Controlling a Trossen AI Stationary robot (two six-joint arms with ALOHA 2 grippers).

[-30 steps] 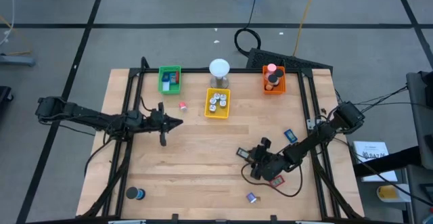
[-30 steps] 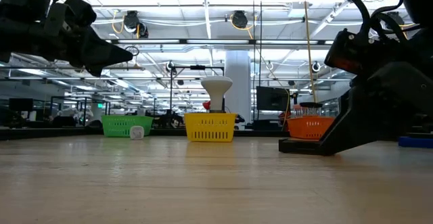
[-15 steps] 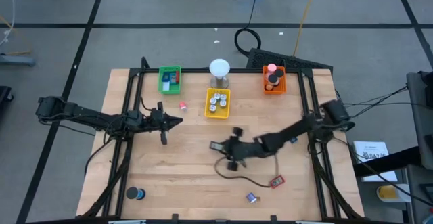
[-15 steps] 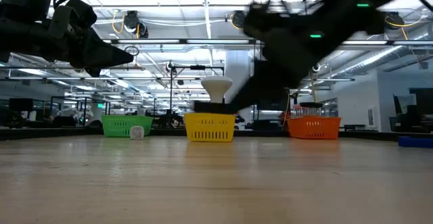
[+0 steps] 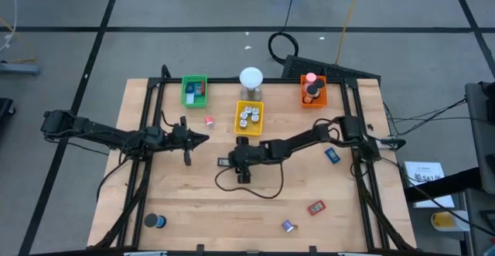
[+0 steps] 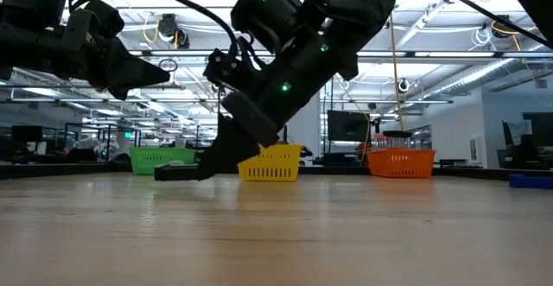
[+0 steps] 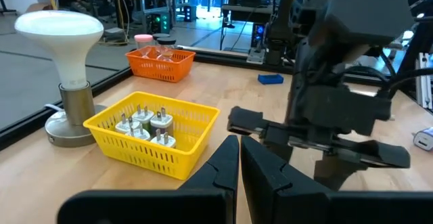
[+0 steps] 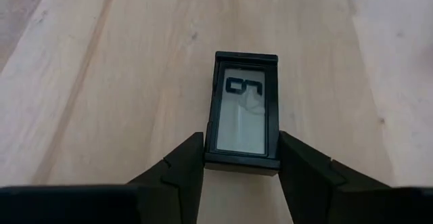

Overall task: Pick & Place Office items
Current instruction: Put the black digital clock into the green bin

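My right gripper [image 8: 240,162] grasps a dark rectangular piece [image 8: 242,113] by its long sides, a finger [image 8: 179,166] pressed against each edge, its pale face reading what looks like "07". Below the piece lies bare wood, with open board on every side of it; in the high view the right gripper [image 5: 229,162] sits mid-table, just short of the yellow tray [image 5: 248,118] of silvery-white round bits [image 5: 247,115]. A second ago this arm was low to the right of the table's middle, beside the red piece [image 5: 315,207]; it has since swung across to the centre. The blue piece [image 5: 332,155] now lies to the right of its gripper, well apart. My left gripper [image 5: 203,138], clenched on nothing, hovers just left of the held piece, unmoved from a second ago; a pink bit [image 5: 209,120] lies near its tip. Beyond the jaws stand the green tray [image 5: 194,90], the orange tray [image 5: 312,91] and the white-domed cylinder [image 5: 250,82] along the far edge. A dark round roll [image 5: 155,222] sits at the near left corner.
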